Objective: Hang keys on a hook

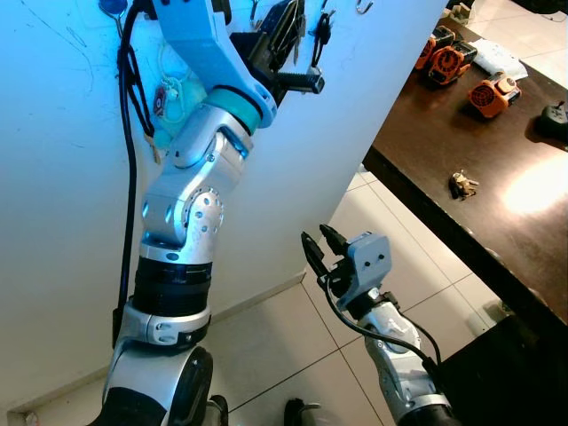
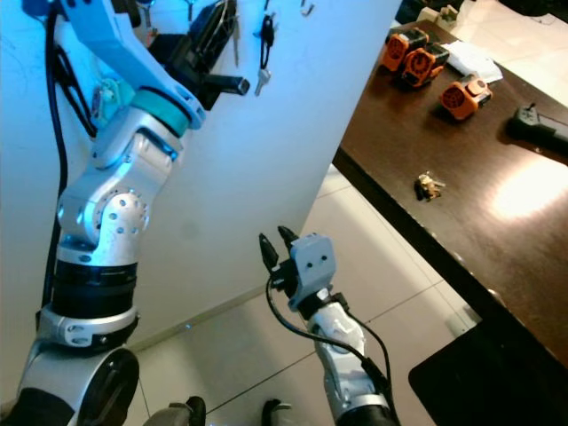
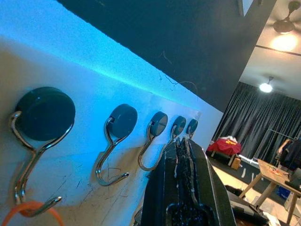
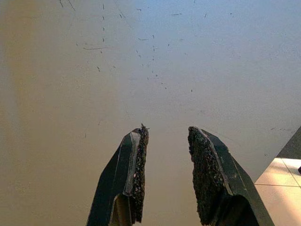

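**Left arm raised to the hooks, keys on the table**

Left eye view: the left gripper (image 1: 297,31) is up at the wall (image 1: 53,177), among hanging keys (image 1: 321,31). A second bunch of keys (image 1: 462,185) lies on the dark table (image 1: 444,222), well apart from both arms. The right gripper (image 1: 318,244) hangs low over the tiled floor (image 1: 390,231).

Left wrist view: its fingers (image 3: 186,169) are pressed together, nothing visible between them, beside a row of hooks (image 3: 113,141).

Right wrist view: fingers (image 4: 136,174) parted, empty, facing the wall.
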{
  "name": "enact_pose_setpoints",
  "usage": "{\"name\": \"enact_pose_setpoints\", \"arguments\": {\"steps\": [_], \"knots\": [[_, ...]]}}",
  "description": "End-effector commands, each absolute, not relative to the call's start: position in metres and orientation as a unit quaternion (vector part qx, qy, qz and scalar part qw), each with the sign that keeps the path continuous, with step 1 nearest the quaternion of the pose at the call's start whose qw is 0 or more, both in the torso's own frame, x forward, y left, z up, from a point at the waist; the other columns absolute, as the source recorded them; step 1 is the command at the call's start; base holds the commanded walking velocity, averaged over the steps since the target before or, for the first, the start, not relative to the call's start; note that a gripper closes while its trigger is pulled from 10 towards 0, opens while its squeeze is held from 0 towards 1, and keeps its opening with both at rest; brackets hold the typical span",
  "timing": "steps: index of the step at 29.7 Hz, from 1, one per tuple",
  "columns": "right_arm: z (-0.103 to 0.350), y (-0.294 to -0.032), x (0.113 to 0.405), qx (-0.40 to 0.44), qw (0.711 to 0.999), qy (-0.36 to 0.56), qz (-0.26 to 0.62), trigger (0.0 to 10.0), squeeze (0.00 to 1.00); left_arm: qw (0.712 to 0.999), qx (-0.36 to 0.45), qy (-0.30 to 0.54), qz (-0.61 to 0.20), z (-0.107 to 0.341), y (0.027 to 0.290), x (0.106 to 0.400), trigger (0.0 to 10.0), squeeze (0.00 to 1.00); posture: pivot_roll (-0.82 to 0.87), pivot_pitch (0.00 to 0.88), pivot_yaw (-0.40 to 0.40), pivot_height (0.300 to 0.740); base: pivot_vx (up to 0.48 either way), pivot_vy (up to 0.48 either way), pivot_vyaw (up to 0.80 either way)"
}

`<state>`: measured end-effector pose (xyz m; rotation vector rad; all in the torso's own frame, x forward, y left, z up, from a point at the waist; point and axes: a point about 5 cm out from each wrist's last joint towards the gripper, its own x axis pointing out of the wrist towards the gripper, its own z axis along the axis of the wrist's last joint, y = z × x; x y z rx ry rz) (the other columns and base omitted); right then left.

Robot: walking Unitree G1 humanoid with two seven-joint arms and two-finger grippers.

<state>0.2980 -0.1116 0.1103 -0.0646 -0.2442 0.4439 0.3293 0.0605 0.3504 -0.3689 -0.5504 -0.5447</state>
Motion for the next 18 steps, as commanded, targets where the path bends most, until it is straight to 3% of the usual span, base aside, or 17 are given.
{"name": "enact_pose_setpoints", "arguments": {"steps": [1,18], "knots": [[0.104,-0.113,0.296,-0.034,0.969,-0.109,0.220,10.0,0.00,0.908,-0.177,-0.269,-0.270,0.351,0.055,0.328,10.0,0.00,-0.05,0.142,-0.021,0.740,0.000,0.000,0.00],[0.104,-0.113,0.295,-0.033,0.970,-0.108,0.217,10.0,0.00,0.917,-0.160,-0.249,-0.267,0.344,0.045,0.334,10.0,0.00,-0.06,0.149,-0.015,0.740,0.000,0.000,0.00]]}}
